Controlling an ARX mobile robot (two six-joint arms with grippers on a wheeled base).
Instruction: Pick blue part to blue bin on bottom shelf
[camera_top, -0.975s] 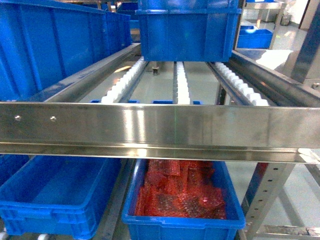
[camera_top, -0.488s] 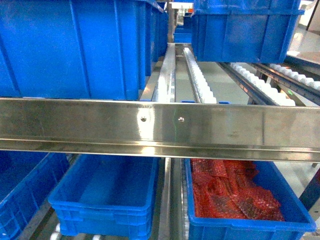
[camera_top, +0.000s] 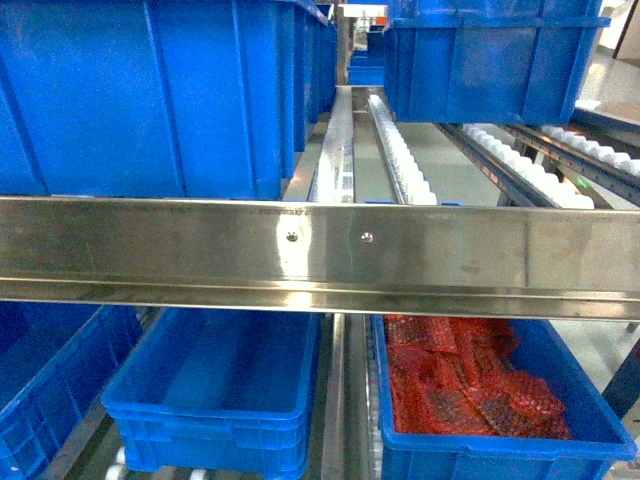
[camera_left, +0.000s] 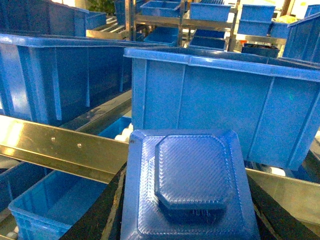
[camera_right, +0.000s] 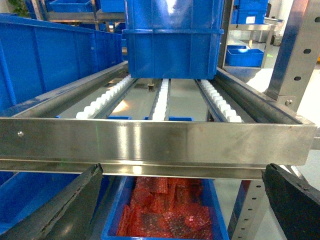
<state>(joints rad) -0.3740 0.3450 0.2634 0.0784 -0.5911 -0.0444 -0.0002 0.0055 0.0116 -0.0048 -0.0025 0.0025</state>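
You already have the blue part (camera_left: 190, 187) in hand: in the left wrist view it fills the foreground between the dark fingers of your left tool (camera_left: 187, 220), which is closed on its sides and carrying it clear of any surface. So the pick is done, as far as these views show; the placing is what remains.

The blue bin (camera_top: 215, 400) you want sits on the bottom shelf (camera_top: 340, 400), below the shiny steel front rail (camera_top: 320, 250) of the level above. In the head view it is the empty crate left of centre, just beside the alike crate of red packets (camera_top: 470, 395). The left wrist view shows the same bin (camera_left: 55, 205) low and to the left of the part, under the rail. The part is not yet over it; it hangs in front of and above the rail, level with the big blue crates (camera_left: 225, 105) on the upper rollers.

Your right tool (camera_right: 180, 200) is spread wide with nothing between its fingers, which frame the lower corners of its own view, looking at the rail and the red packets beneath.

What is left, in my judgement: bring the left arm down below the rail, reach in over the empty bin rather than its red-filled neighbour, and let go. The rail overhangs the bin's near part, so watch the clearance as you go under it.
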